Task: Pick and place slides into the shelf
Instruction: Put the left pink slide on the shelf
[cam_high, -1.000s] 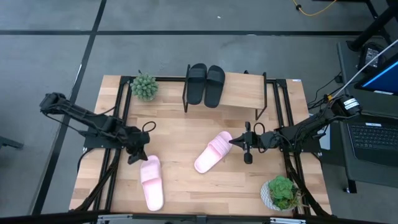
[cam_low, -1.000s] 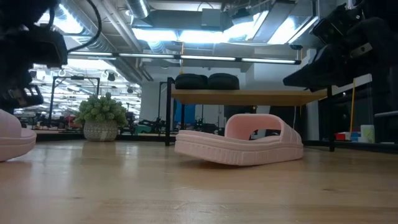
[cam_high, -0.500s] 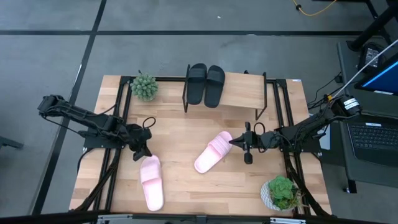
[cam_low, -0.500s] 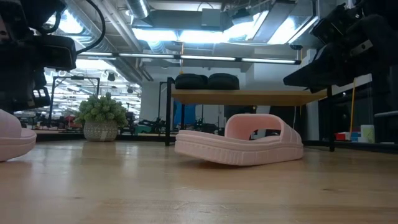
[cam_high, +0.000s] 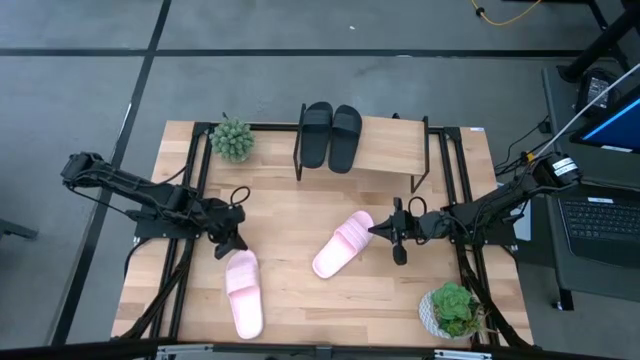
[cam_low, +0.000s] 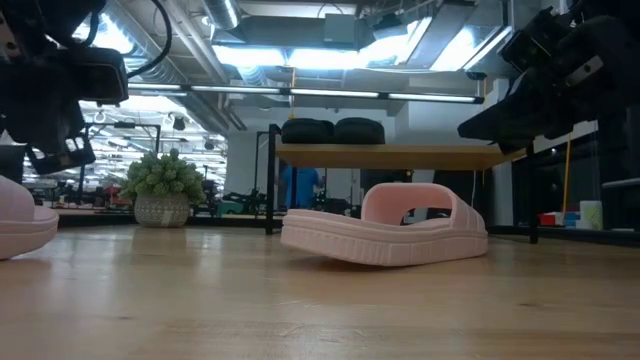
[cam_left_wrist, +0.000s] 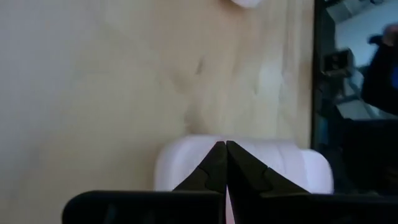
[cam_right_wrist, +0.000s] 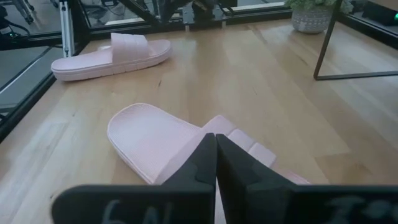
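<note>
From above, your left gripper (cam_high: 236, 243) hung with fingers pressed together, empty, just over the toe end of one pink slide (cam_high: 244, 293); your right gripper (cam_high: 376, 229), likewise pinched closed and empty, sat at the other pink slide (cam_high: 343, 244). Two black slides (cam_high: 331, 135) stood on the shelf (cam_high: 392, 147). At table level, that second pink slide (cam_low: 388, 236) lay before the shelf (cam_low: 400, 155). Your left wrist showed closed fingertips (cam_left_wrist: 224, 163) above pink foam (cam_left_wrist: 286, 168); your right wrist showed closed fingertips (cam_right_wrist: 214, 150) over its slide (cam_right_wrist: 149, 140).
</note>
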